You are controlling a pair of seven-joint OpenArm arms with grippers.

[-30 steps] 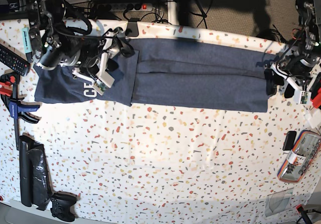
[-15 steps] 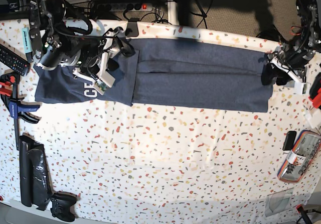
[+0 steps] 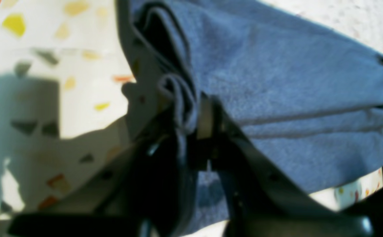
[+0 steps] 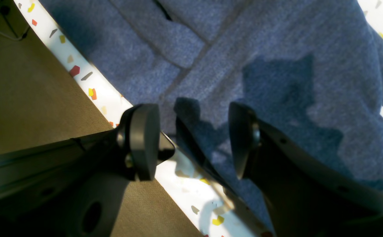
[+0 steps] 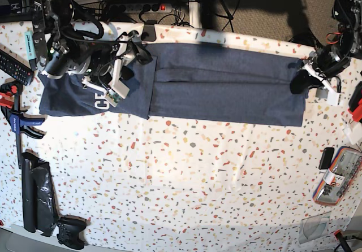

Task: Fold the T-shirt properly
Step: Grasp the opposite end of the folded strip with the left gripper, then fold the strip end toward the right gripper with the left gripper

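Left gripper (image 3: 191, 121) clenched on T-shirt (image 5: 226, 88) hem at right end, ready to fold | right gripper (image 4: 191, 141) released, hovering over far-left edge

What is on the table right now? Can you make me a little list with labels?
table: white speckled top
T-shirt: navy blue, folded into a long strip across the table
lettering: white, showing at the strip's end under the right arm
left end effector: shut on the T-shirt's edge
right end effector: open, above the shirt by the table edge
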